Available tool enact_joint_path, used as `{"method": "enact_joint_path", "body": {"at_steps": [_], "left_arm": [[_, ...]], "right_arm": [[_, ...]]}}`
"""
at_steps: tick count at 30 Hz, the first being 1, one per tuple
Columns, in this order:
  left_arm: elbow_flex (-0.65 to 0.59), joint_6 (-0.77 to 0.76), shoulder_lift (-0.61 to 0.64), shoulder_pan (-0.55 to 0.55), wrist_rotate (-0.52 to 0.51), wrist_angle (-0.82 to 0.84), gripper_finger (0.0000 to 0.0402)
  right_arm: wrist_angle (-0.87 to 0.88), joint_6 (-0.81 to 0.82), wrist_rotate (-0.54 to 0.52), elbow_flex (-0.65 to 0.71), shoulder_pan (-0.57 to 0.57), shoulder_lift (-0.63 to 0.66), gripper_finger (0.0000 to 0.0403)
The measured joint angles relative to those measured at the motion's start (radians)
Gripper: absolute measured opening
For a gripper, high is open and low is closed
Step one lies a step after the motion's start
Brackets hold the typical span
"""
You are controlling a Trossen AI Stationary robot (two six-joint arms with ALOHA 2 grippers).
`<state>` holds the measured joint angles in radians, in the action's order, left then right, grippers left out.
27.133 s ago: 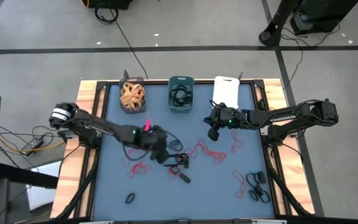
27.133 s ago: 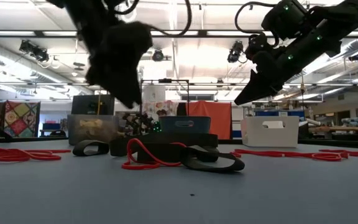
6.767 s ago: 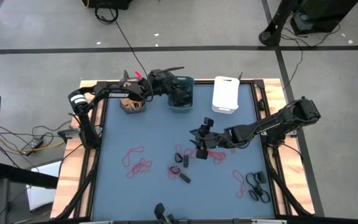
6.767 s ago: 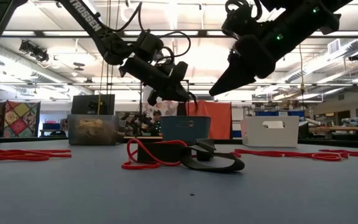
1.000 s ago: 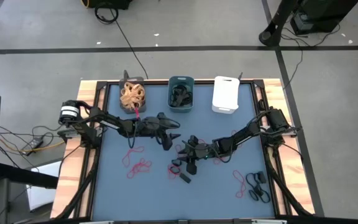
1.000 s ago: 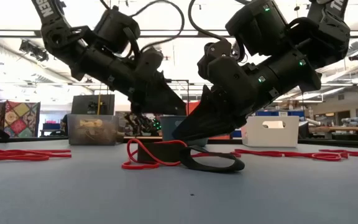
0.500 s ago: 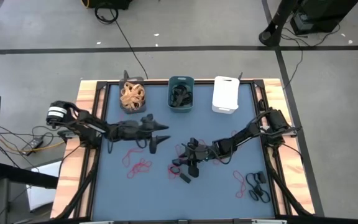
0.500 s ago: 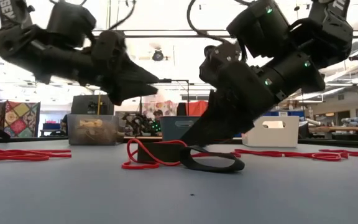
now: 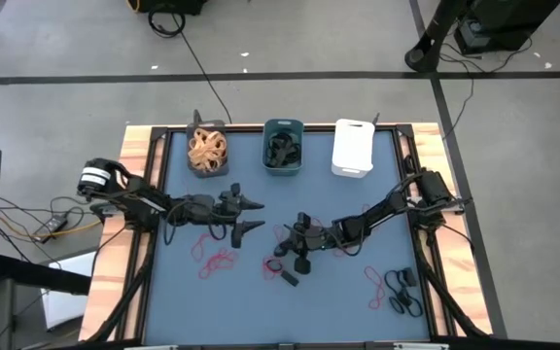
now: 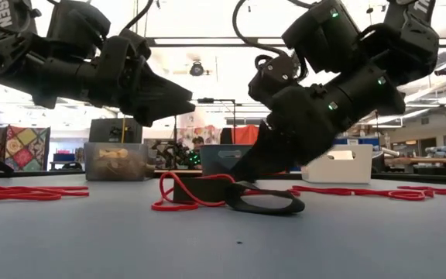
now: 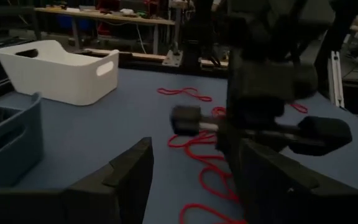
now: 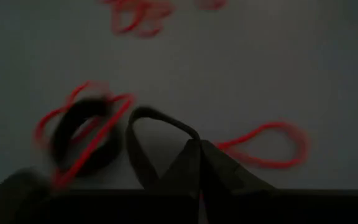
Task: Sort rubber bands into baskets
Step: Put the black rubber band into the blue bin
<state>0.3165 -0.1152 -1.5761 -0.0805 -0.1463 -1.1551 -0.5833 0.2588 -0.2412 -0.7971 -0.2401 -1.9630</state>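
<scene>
Pinching at a black band [image 12: 143, 140] near the middle of the bench, my right jaws [image 9: 295, 255] had come fully together, tips down on the dark loop; whether the band was truly caught between them I could not tell. A red band [image 12: 82, 127] lay tangled through the neighbouring black loop, so I judged a lift might drag red along with black, or the thin loop might slip free and snap back onto the bench [image 9: 358, 301]. My left jaws [image 9: 249, 215] hung apart and empty above the red bands [image 9: 212, 255] toward the left edge, close enough to my right arm that the two could collide. Along the far edge stood the baskets: dark grey [image 9: 206, 151] with tan bands, teal [image 9: 283, 147] with black ones, white [image 9: 353, 148]. More bands lay near the right corner [image 9: 397, 288]. I could read no writing on the baskets or bench.
</scene>
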Motion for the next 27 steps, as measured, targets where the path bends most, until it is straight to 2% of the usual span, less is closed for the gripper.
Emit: {"method": "enact_joint_path", "body": {"at_steps": [7, 16, 23, 27], "left_arm": [[0.065, 0.011, -0.103, -0.028, 0.000, -0.014, 0.0239], [0.141, 0.078, -0.196, -0.039, 0.052, -0.014, 0.0239], [0.174, 0.086, -0.199, -0.040, 0.069, 0.028, 0.0239], [0.181, 0.085, -0.199, -0.040, 0.036, 0.036, 0.0238]], "right_arm": [[0.020, -0.035, -0.270, 0.000, -0.029, 0.060, 0.0005], [0.183, -0.018, -0.423, 0.000, -0.047, 0.172, 0.0003], [0.201, -0.016, -0.420, 0.000, -0.047, 0.224, 0.0002], [0.195, -0.016, -0.396, 0.000, -0.047, 0.232, 0.0002]]}}
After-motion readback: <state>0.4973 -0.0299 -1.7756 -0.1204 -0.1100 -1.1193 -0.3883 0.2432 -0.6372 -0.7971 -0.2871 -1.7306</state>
